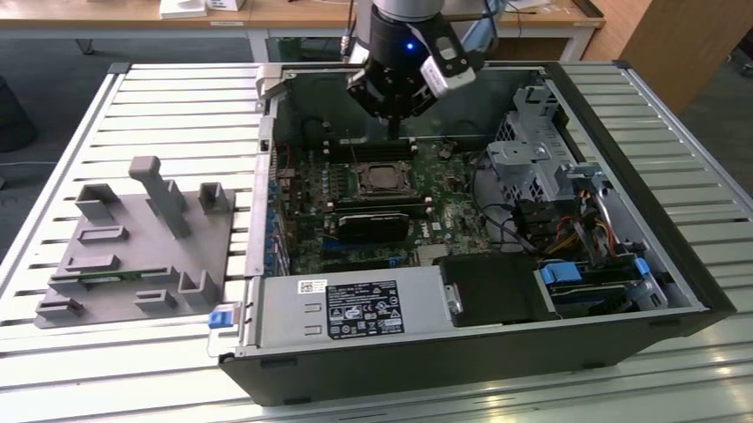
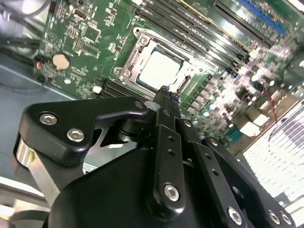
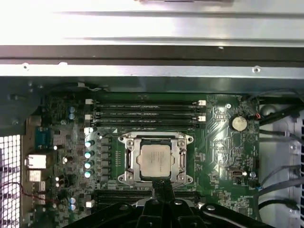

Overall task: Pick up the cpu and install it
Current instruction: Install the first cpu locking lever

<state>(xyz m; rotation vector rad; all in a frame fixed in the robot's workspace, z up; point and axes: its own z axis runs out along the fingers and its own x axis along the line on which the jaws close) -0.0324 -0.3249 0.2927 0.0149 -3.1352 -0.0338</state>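
cpu (image 3: 156,158) in socket (image 3: 156,138), gripper (image 3: 161,184) just beside (seemingly closed)

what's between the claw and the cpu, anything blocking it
Nothing visible. The small square silvery-grey metal-topped cpu already lies inside the metal-framed socket on the green motherboard. The black claw hangs shut and empty just above it, with open space between its tips and the chip in both wrist views.

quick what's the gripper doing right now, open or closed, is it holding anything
Gripper: jaws closed together, holding nothing, above the motherboard. The cpu sits in its socket.
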